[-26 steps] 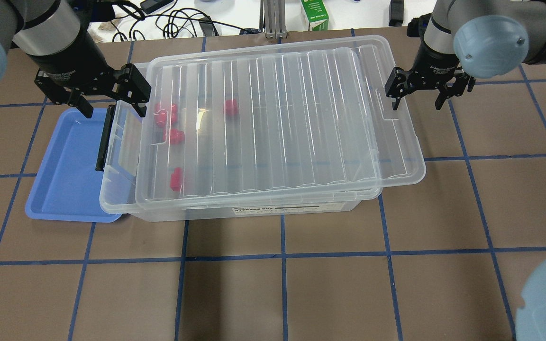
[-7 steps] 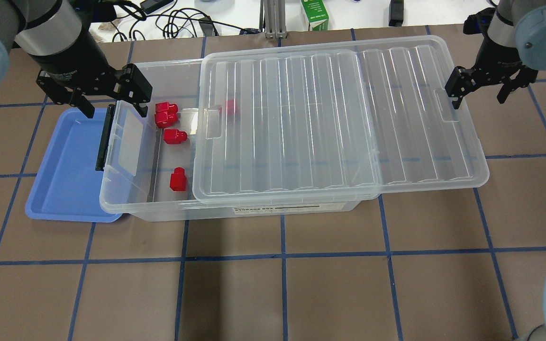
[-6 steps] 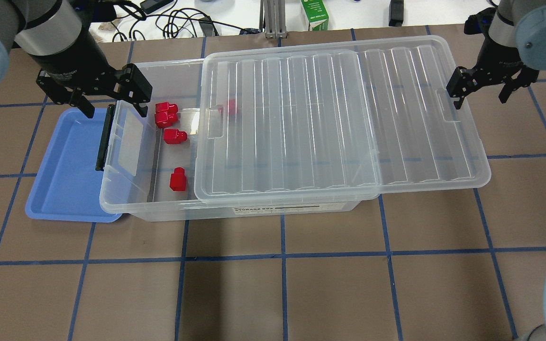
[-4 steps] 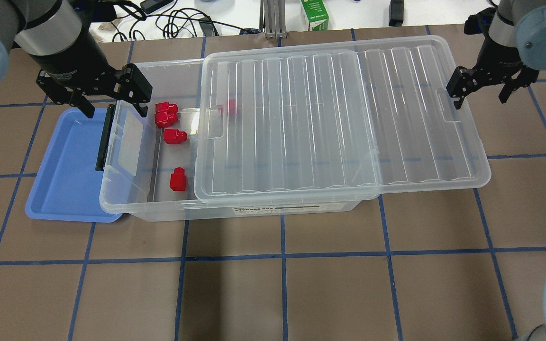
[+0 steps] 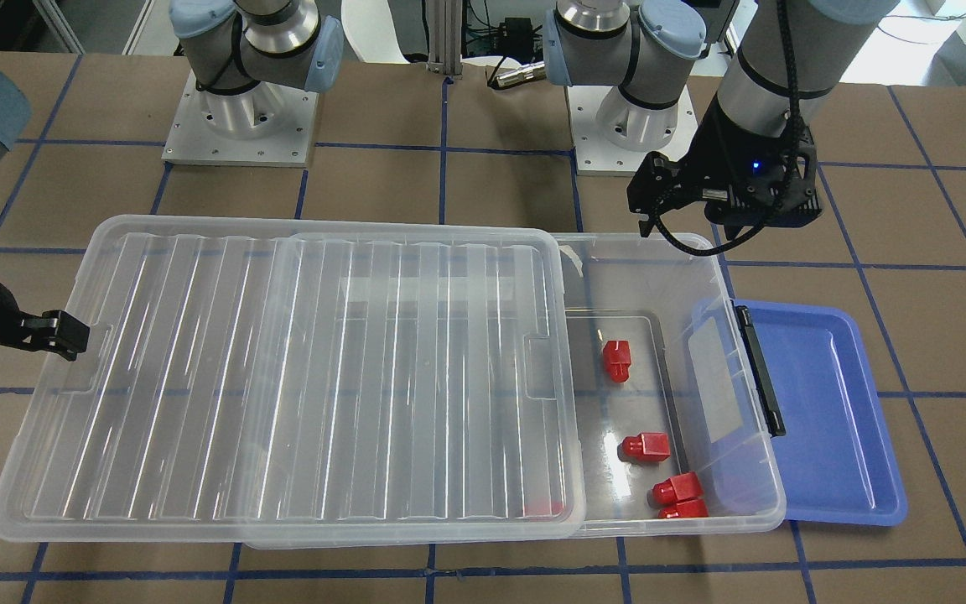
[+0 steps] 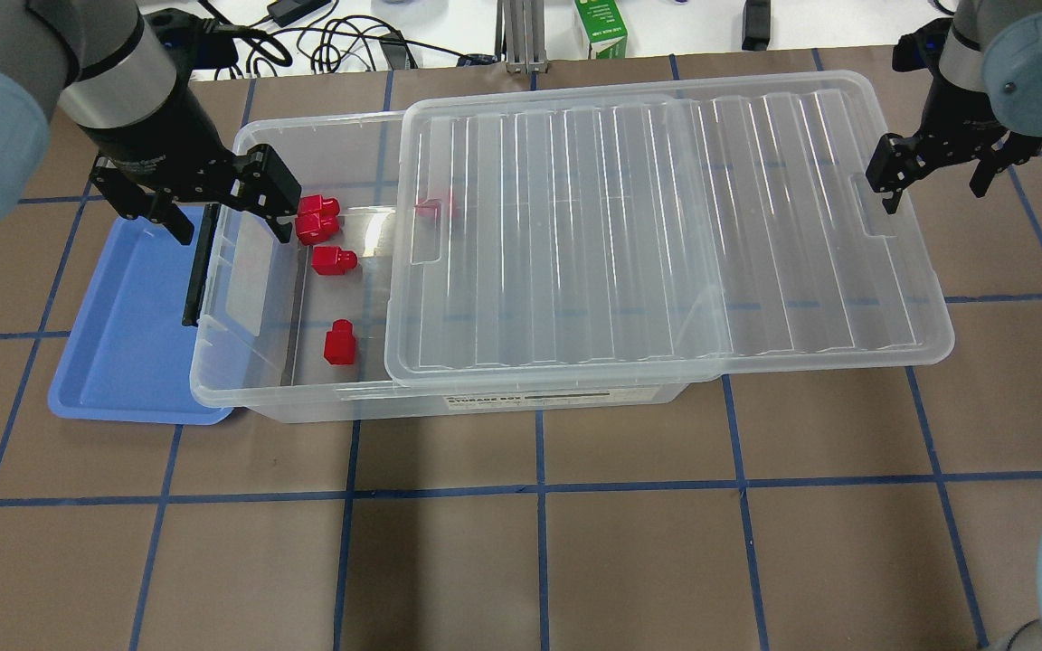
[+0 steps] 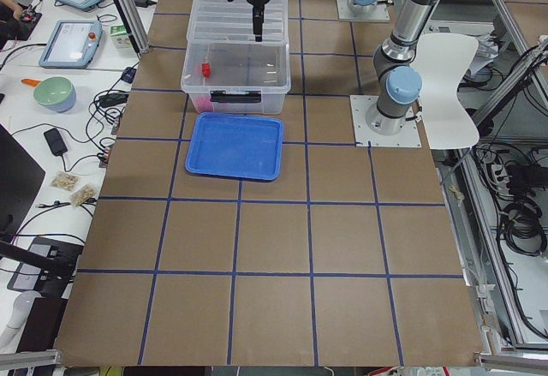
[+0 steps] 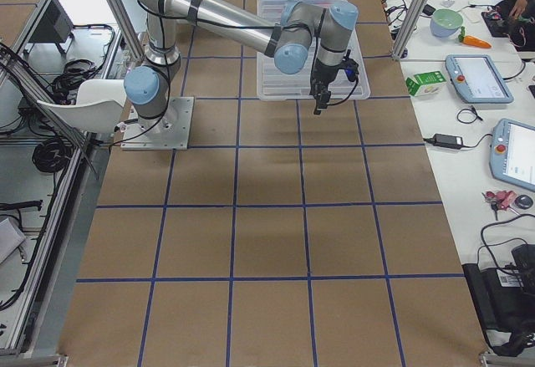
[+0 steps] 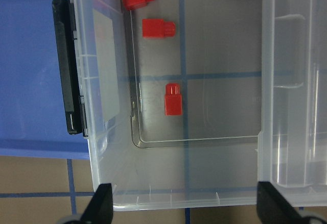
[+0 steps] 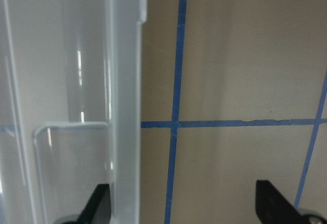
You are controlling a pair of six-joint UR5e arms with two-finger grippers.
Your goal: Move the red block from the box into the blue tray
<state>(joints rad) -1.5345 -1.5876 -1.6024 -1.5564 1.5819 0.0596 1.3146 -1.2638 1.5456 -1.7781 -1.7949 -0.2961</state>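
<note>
Left end effector (image 6: 233,226), spread wide, over the open end of the clear plastic storage box (image 6: 250,391).
Four small glossy red plastic blocks (image 6: 334,260) lie uncovered just right of it in the overhead frame, one's long axis left-right; a fifth sits under the ribbed lid (image 6: 666,226). The shallow blue plastic tray (image 6: 123,316), far left, holds none. Right end effector (image 6: 933,176), also wide, straddles the lid's far rim.

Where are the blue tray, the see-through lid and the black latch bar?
blue tray (image 6: 123,316), overhead view, on its bare floor.
lid (image 6: 666,226), overhead view, on its ribbed middle.
black latch bar (image 6: 198,267), overhead view, midway along the bar.
</note>
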